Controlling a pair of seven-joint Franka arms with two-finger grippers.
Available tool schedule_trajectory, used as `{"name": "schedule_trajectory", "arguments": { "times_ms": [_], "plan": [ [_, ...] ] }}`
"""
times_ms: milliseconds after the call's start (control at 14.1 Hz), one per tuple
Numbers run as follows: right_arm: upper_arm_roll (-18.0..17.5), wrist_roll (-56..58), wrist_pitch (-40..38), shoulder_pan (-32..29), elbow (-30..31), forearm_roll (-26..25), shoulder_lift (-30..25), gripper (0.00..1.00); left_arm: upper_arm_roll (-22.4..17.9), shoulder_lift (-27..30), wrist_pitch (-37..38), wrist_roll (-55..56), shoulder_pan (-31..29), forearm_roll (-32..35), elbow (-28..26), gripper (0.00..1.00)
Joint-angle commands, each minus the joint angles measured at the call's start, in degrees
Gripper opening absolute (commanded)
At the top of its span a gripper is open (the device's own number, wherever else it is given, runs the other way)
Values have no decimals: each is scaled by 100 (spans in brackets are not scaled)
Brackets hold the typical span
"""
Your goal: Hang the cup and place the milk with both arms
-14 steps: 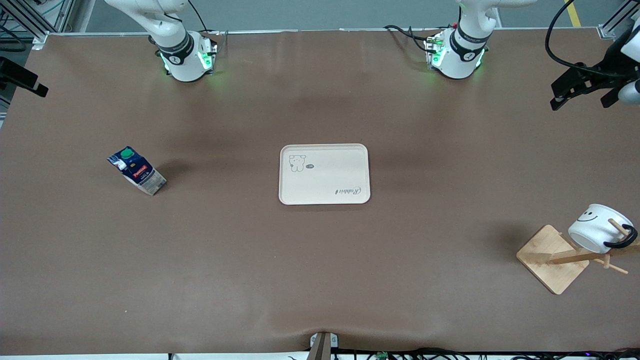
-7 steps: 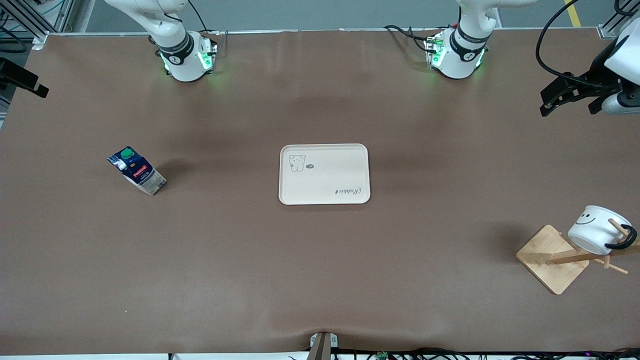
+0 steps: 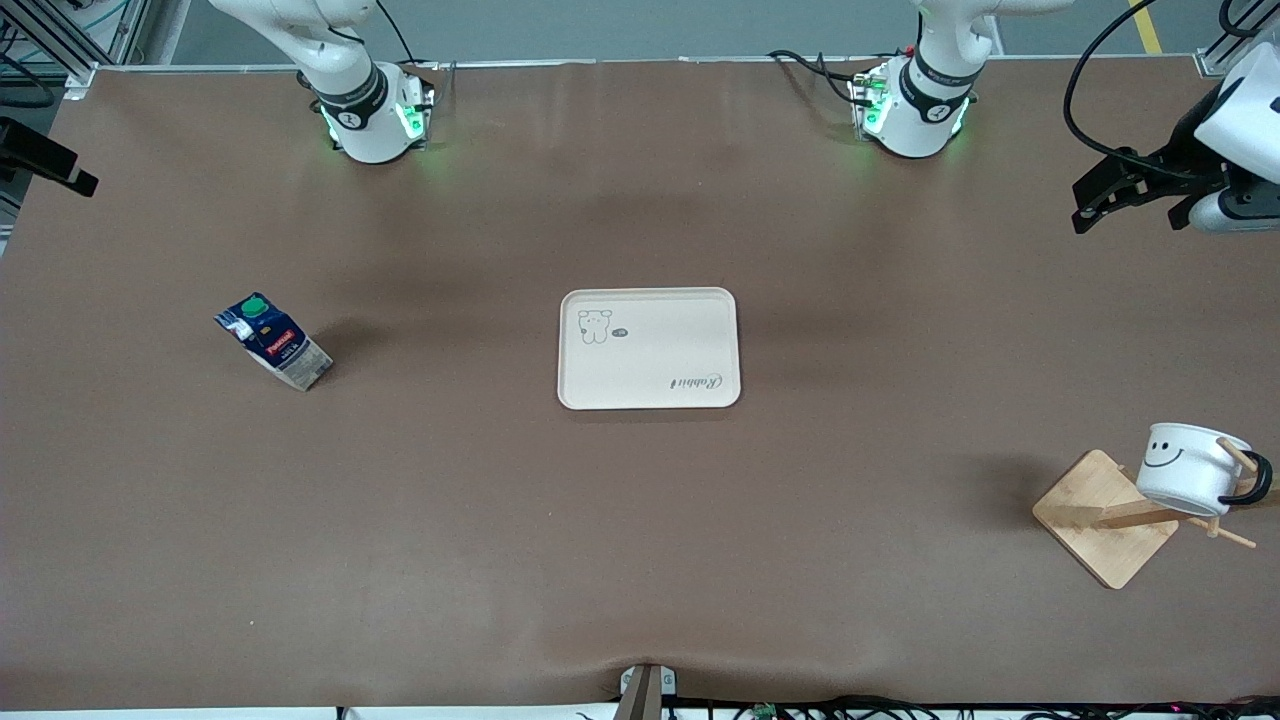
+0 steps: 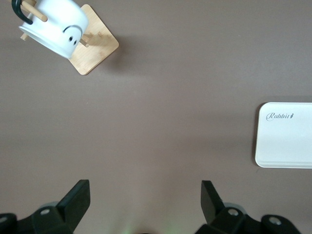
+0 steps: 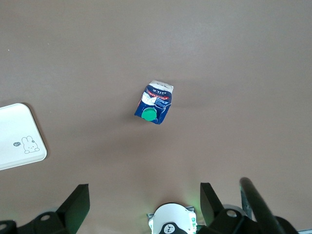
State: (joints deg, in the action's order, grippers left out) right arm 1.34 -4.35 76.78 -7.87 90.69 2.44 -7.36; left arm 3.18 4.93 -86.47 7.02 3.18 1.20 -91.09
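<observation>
The cup (image 3: 1190,468), white with a black smiley and a black loop handle, hangs by its handle on a peg of the wooden rack (image 3: 1095,515) at the left arm's end of the table, near the front camera. It also shows in the left wrist view (image 4: 56,27). My left gripper (image 3: 1128,208) is open and empty, up in the air over the left arm's end of the table, well apart from the cup; its own view (image 4: 145,192) shows bare table between the jaws. The milk (image 3: 272,340) stands at the right arm's end. My right gripper (image 5: 145,195) is open, high above the milk (image 5: 155,103).
A cream tray (image 3: 648,348) with a rabbit drawing lies at the table's middle, with nothing on it. It shows in the left wrist view (image 4: 287,141) and the right wrist view (image 5: 14,134). The right arm's green-lit base (image 5: 170,222) is under its gripper.
My left gripper has drifted a little toward the table's middle. The cup has swung on its peg from tilted to nearly upright. The milk and tray have not moved.
</observation>
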Motion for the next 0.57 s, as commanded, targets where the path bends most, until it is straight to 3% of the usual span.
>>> {"name": "schedule_trajectory", "arguments": {
  "times_ms": [0, 498],
  "plan": [
    [-55, 48, 13, -92, -25, -50, -2, 100, 16, 34, 33, -34, -10, -32, -14, 100],
    [-55, 48, 13, -92, -25, -50, -2, 100, 16, 78, 42, -34, -10, -32, -5, 100]
  ]
}}
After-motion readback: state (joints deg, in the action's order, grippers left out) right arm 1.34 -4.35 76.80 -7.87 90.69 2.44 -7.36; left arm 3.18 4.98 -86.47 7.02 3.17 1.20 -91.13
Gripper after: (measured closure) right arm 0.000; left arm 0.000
